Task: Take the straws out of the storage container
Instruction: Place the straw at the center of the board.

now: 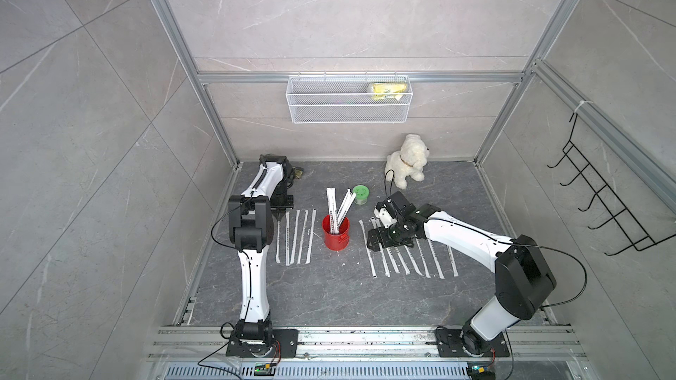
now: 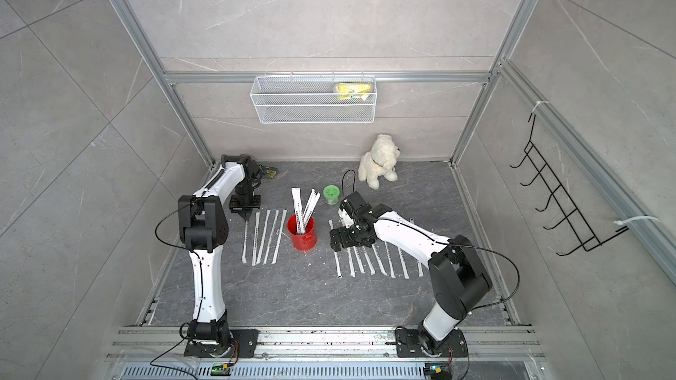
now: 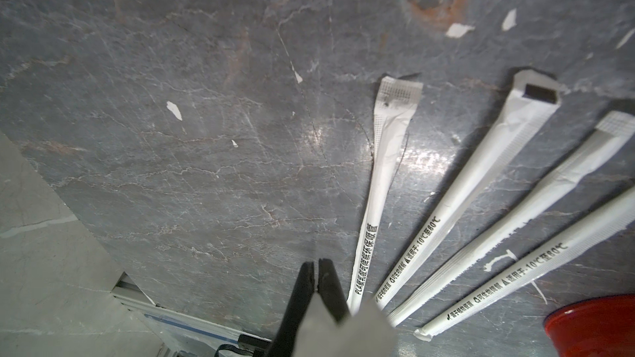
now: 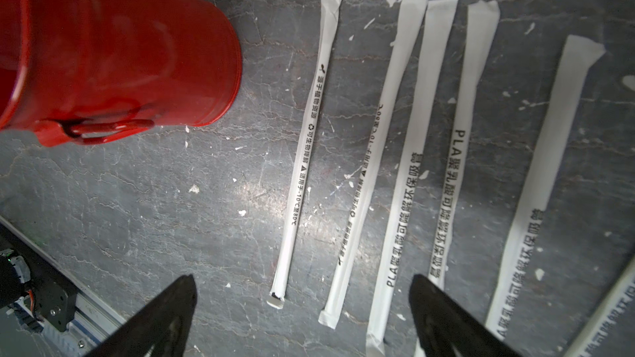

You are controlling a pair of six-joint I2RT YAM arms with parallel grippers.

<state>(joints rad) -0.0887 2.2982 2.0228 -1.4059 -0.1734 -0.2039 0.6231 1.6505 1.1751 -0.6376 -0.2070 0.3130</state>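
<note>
Dark stone tabletop (image 1: pixel 329 294) inside a grey-tiled bay. Centre: red storage container (image 1: pixel 335 237), upright, with a few straws (image 1: pixel 332 210) leaning out above its rim. Many more laid-out straws (image 4: pixel 402 200) lie in rows on either side of it. Left tool (image 3: pixel 316 269): pressed together, holding a straw, just beside the row on its side. Right tool (image 4: pixel 302 279): spread wide, empty, over the other row. The paper-wrapped straws look light, slender and easily creased. They are probably best pinched on the upper shaft, clear of the rim, and drawn straight up, lest the can tip.
</note>
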